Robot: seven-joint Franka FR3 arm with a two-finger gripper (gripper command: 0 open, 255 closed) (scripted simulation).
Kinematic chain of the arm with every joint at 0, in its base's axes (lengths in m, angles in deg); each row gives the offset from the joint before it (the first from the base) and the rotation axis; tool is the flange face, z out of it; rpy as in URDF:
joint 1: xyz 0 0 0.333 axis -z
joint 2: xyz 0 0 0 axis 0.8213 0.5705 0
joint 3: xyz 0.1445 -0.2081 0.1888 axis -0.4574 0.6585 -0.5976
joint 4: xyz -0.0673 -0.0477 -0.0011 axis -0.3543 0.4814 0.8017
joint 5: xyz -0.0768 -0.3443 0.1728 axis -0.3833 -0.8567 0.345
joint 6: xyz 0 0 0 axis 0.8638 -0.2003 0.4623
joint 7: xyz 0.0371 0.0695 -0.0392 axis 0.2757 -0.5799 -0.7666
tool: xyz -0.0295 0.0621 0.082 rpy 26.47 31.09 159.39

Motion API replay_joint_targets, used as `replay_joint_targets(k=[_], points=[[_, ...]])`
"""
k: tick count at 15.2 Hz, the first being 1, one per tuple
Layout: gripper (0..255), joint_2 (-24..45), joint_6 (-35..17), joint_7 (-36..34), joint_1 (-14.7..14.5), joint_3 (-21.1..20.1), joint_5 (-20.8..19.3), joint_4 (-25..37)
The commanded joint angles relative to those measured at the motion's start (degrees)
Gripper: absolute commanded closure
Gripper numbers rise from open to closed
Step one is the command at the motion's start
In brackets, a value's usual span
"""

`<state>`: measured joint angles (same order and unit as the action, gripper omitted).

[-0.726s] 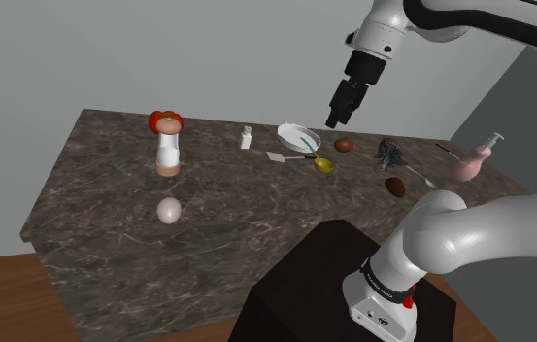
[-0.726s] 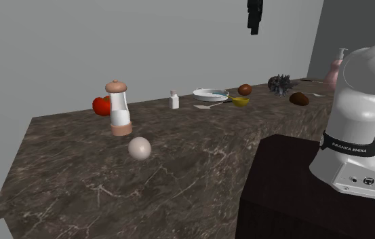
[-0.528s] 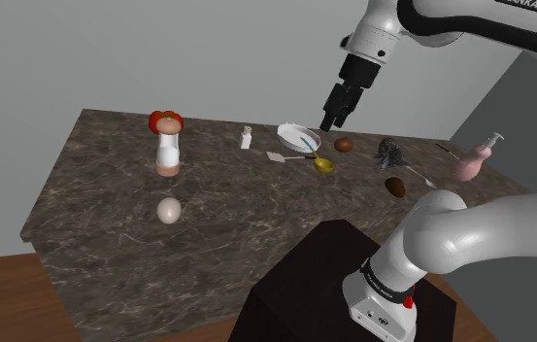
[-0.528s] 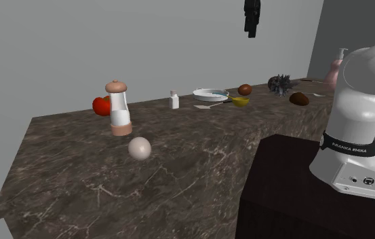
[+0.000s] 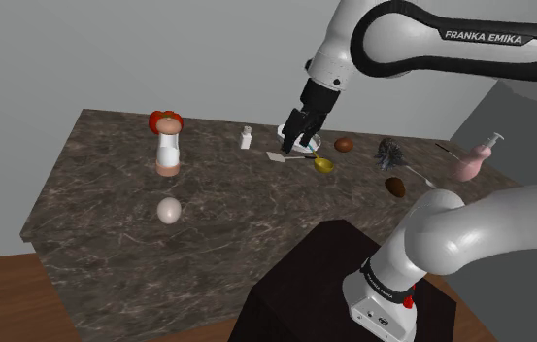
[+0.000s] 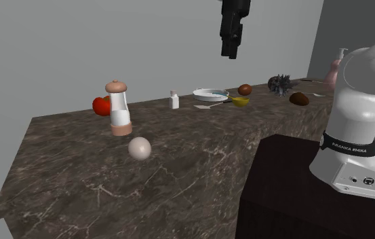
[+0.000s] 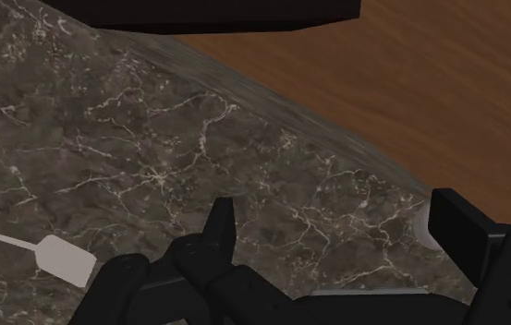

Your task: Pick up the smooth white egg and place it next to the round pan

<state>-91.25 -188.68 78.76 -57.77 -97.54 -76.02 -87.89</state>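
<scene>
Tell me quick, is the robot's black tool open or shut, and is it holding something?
Black two-finger tool: open, holding nothing. The smooth off-white egg lies apart from it on the dark marbled counter.

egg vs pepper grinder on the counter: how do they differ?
Shape: the egg is a low rounded ball; the grinder is a tall upright column. Colour: egg plain off-white; grinder white body with tan knob and base. Place: egg nearer the front edge, grinder behind it. Both sit on the counter, untouched.
</scene>
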Motion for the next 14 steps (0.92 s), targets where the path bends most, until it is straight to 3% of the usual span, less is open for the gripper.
replay_joint_targets(k=[1,8,14], points=[[0,2.26,-4.34,-1.88,-0.6,-2.17,1.06,-0.9],[0,13.32,-18.61,-8.4,-1.58,-9.47,2.4,-0.76],[0,25.58,-29.79,-16.06,-0.99,-15.59,-1.07,2.8]])
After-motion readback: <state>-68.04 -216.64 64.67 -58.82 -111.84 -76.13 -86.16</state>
